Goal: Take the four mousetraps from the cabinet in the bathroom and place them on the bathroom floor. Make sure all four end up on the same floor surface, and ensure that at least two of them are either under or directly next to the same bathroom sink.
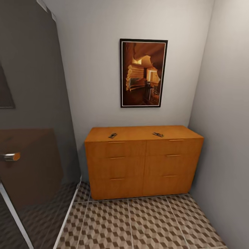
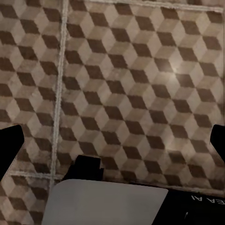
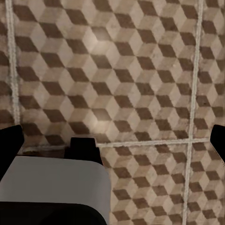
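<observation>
The orange-brown cabinet (image 1: 143, 166) stands against the far wall with all its drawers shut. Two mousetraps lie on its top, one toward the left (image 1: 112, 135) and one toward the right (image 1: 158, 134). The cube-patterned bathroom floor (image 1: 145, 224) stretches in front of it. My left gripper (image 2: 112, 140) is open over bare floor tiles (image 2: 131, 84), its dark fingertips (image 2: 10, 145) wide apart. My right gripper (image 3: 112, 140) is likewise open above the tiles (image 3: 117, 70), holding nothing. The sink is out of view.
A glass panel with a metal handle (image 1: 10, 156) fills the left side, its white frame (image 1: 67, 214) running along the floor. A framed picture (image 1: 143, 72) hangs above the cabinet. The grey right wall (image 1: 224, 121) closes the narrow alcove.
</observation>
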